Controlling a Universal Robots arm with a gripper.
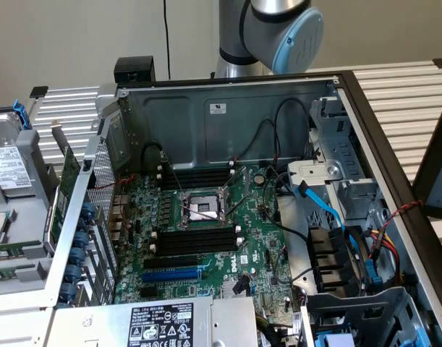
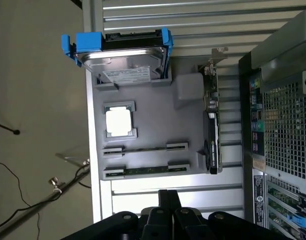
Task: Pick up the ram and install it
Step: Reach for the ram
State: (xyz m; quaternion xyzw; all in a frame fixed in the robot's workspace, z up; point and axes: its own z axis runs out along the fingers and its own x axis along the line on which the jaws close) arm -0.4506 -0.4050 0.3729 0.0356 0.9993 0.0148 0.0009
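Wrist view has the hand [image 2: 169, 198] drawn together on nothing, hanging just off the edge of a grey tray [image 2: 153, 112], on the side where the ram [image 2: 145, 170] lies. The ram stands on its long edge between two tray clips. A second stick [image 2: 145, 148] lies just beside it and parallel. Past those sit a CPU [image 2: 117, 121] and a drive [image 2: 125, 60] in a blue bracket. An upright green card [image 2: 211, 115] stands close to one end of both sticks.

In the exterior view the tray is at the left of the open case [image 1: 228, 116]. The bare black slots [image 1: 199, 240] lie on the near and far sides of the socket [image 1: 199, 210].

The likeliest trouble is at the pick. The sticks lie so close together that a hand coming down slightly off line could nudge or catch the neighbour. A drift toward the card could knock it. The clips may also hold the ram by its ends, so a crooked pull could jam it or let it slip. A tilted grasp would probably carry over to the slot, where a stick pressed in askew would bind rather than seat.
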